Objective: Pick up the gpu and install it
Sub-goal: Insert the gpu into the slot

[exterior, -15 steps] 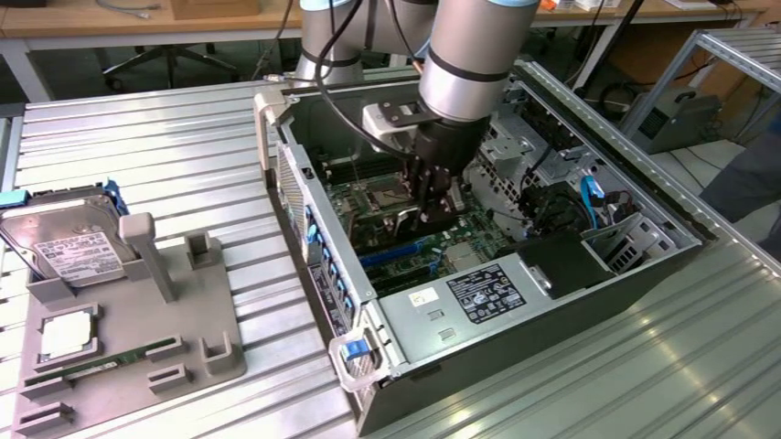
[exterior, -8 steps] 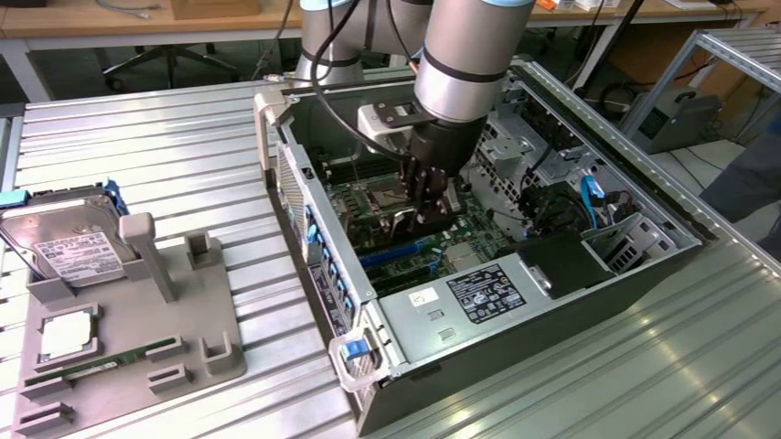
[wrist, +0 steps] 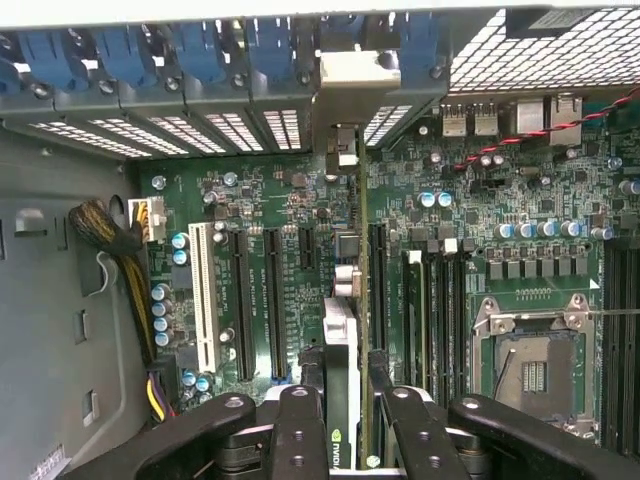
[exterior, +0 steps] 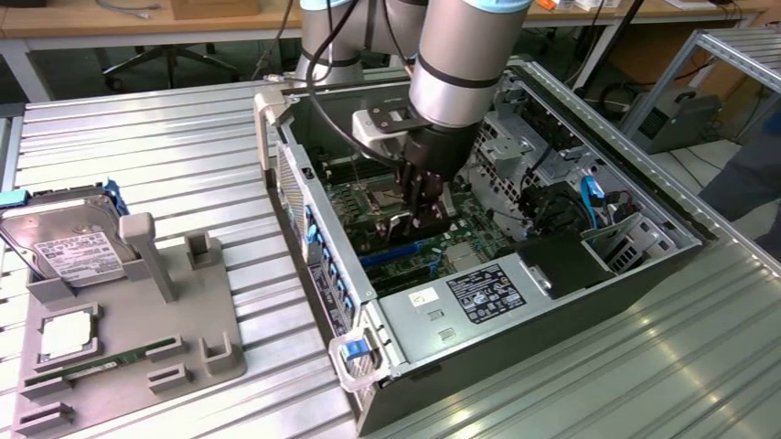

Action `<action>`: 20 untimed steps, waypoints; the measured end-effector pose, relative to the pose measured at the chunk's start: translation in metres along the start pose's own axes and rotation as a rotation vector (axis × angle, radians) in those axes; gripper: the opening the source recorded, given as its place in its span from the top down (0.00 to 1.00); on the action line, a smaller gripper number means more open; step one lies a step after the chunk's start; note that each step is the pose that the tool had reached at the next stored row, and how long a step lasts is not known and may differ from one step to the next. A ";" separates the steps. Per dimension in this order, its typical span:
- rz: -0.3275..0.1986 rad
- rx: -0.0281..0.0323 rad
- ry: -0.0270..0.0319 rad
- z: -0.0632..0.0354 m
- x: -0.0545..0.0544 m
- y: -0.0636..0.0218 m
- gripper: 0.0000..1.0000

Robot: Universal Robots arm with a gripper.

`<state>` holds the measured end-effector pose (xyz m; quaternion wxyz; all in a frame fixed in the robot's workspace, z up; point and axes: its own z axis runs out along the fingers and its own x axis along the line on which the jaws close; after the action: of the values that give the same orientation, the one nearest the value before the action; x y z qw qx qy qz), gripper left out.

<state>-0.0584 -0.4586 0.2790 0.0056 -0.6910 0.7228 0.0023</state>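
My gripper (exterior: 423,203) reaches down into the open computer case (exterior: 635,197) and is shut on the gpu (wrist: 340,335). The card hangs edge-on between the black fingers (wrist: 300,425), its black shroud face just showing beside them. Its silver end bracket (wrist: 347,78) sits against the case's rear slot wall, between the blue latches. The card's lower edge lies along a black expansion slot (wrist: 376,290) on the green motherboard (wrist: 290,200); I cannot tell whether it is seated. In the exterior view the gpu (exterior: 427,222) shows as a dark sliver under the fingers.
A grey fixture tray (exterior: 183,302) at the exterior view's left holds a silver hard drive (exterior: 73,251), a CPU (exterior: 68,334) and a green RAM stick (exterior: 104,364). Power cables (wrist: 110,235) lie beside the slots. A person's sleeve (exterior: 751,183) stands at the right edge.
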 end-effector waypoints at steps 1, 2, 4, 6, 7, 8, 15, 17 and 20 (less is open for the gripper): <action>0.000 0.0001 -0.0003 0.0002 0.000 0.0018 0.73; 0.000 0.0002 -0.0004 0.0013 0.000 0.0042 0.73; 0.000 0.0001 -0.0003 0.0022 0.000 0.0043 0.73; 0.000 0.0001 -0.0003 0.0022 0.000 0.0043 0.73; 0.000 0.0001 -0.0004 0.0023 0.000 0.0043 0.73; 0.000 0.0001 -0.0003 0.0022 0.000 0.0043 0.73; 0.001 0.0002 -0.0004 0.0022 0.002 0.0042 0.73; 0.003 0.0002 -0.0003 0.0023 0.002 0.0042 0.73; 0.016 0.0003 -0.0001 0.0031 0.002 0.0042 0.73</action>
<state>-0.0626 -0.4607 0.2758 0.0057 -0.6850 0.7285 0.0023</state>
